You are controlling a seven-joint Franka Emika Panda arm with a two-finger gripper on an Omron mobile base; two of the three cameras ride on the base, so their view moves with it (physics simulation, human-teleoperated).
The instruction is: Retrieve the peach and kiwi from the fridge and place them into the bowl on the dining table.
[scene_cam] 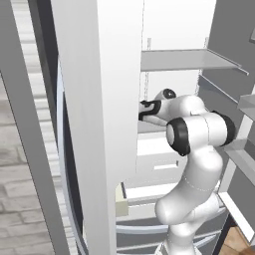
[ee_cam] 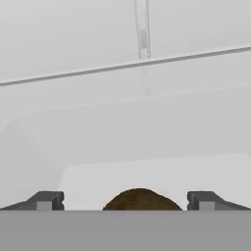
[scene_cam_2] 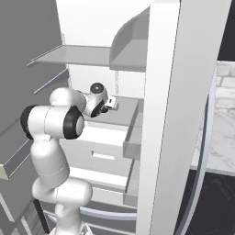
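The fridge stands with both doors swung open, showing white shelves and drawers. My arm reaches into it at middle-shelf height, the hand pointing toward the back wall. In the hand view the kiwi, a dark brown rounded fruit, rises at the bottom edge between my two finger tips. My gripper is open, its tips well apart on either side of the kiwi and not touching it. The kiwi rests on a white shelf surface. The peach, the bowl and the dining table are out of view.
The left fridge door's edge stands close to my arm's left and hides the fingers there. The right door's edge stands to the right. A shelf hangs above the hand, drawers below. A marbled countertop lies beyond the right door.
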